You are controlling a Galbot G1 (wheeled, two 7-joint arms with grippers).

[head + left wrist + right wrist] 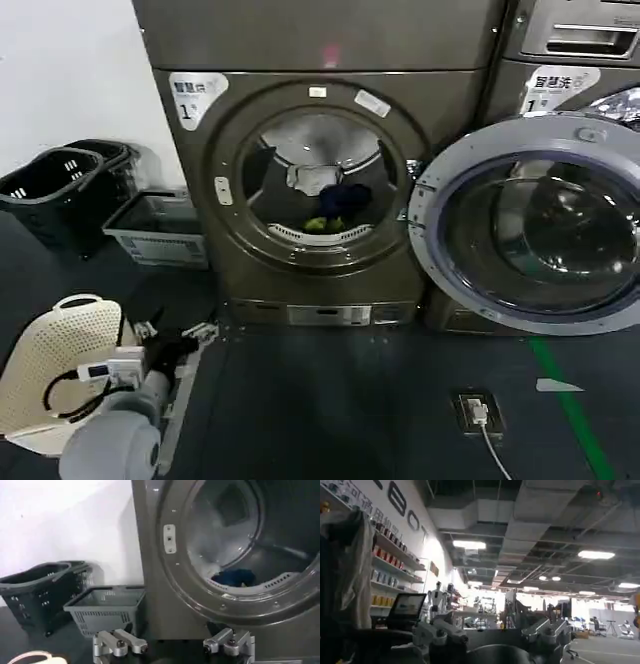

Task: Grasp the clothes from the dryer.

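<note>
Head view: your dryer (320, 185) faces you, door (535, 225) swung wide to its right, porthole clear. Clothes (325, 195) sit heaped low in the drum, whitish and navy on top, yellow-green at the front lip; heap runs roughly side to side. Dark floor (340, 410) before it is open; baskets (95, 195) stand to the left. Left gripper (175, 340) hangs low left, well short of the dryer. Left wrist: fingers (120, 642) spread, nothing between; navy cloth (235, 576) behind the rim. Right wrist: right gripper (492, 635) spread, pointing into a room with shelves (390, 560).
</note>
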